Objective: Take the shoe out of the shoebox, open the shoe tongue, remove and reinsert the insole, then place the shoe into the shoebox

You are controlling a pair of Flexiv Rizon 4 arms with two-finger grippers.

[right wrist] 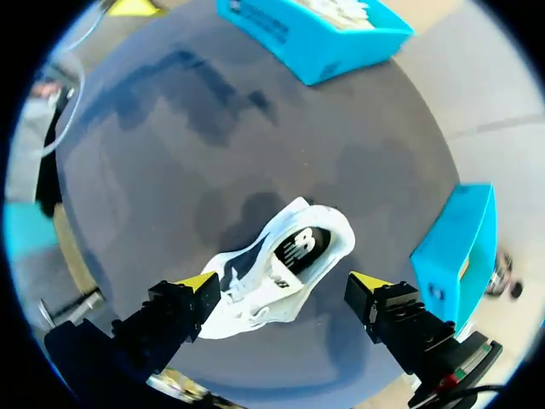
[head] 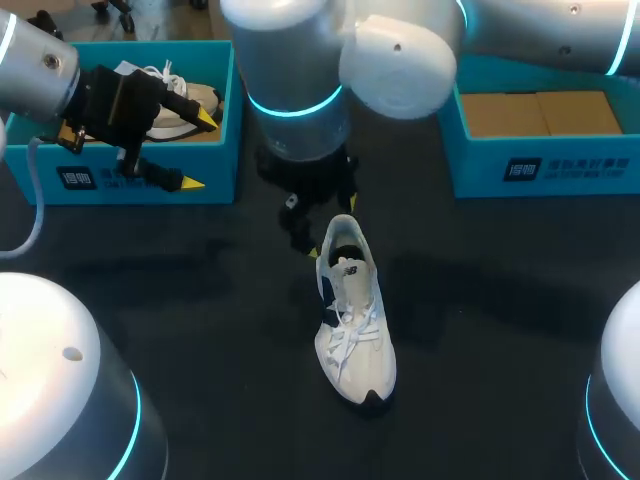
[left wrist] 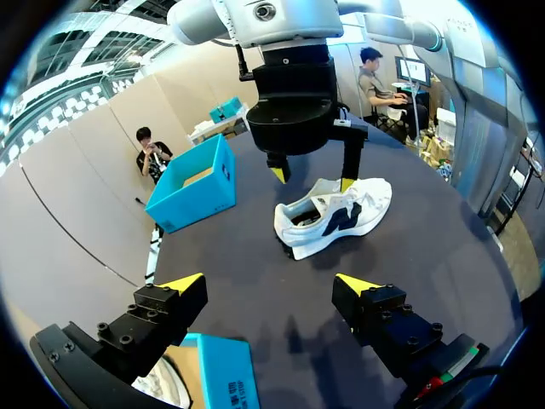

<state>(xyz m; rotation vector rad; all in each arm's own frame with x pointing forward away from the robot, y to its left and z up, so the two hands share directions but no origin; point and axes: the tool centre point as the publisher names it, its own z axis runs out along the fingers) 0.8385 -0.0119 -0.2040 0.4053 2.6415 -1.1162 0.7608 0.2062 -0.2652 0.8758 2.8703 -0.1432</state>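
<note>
Shows shoe upright on its sole on table, outside both boxes. Positions right gripper just above shoe heel, fingers spread wide to either side, clamping nothing. Positions left gripper well apart from shoe, over left box containing second shoe, fingers likewise apart and empty, with right box well to shoe's other side.

This is a robotics lab's test bench: a left arm and a right arm, grey with glowing blue rings, hang over a dark table staged with a white shoe, a blue shoebox and a second shoebox.
</note>
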